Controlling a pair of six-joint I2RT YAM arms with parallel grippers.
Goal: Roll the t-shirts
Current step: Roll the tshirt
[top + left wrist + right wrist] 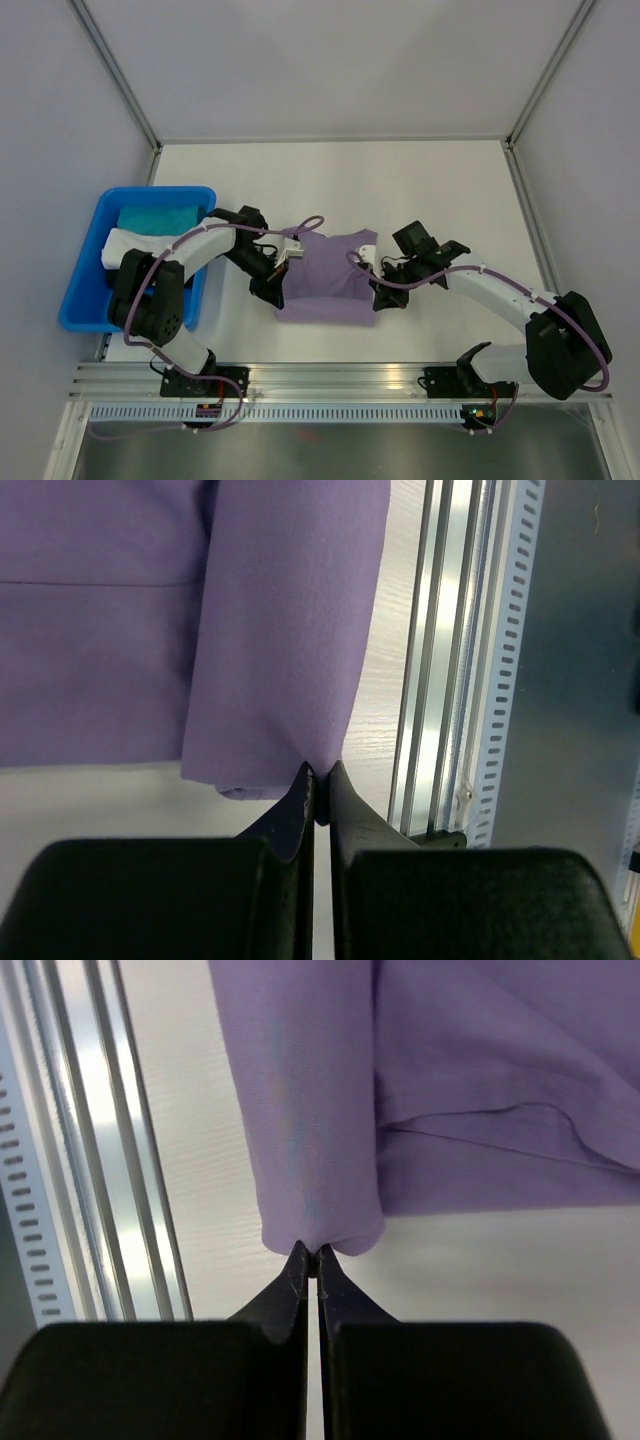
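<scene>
Blue plastic bin [80,285] sits at the far left of the white table [420,180], holding a teal cloth [155,216] and a white cloth [120,243]. Just right of it, the left gripper [318,777] has its jaws pressed together on a fold at the left edge of the lavender t-shirt [330,285]. The t-shirt lies folded in the middle of the table, between the two arms, near the metal rail [340,378]. At its right edge, the right gripper [311,1253] is likewise clamped on a fold of the fabric.
</scene>
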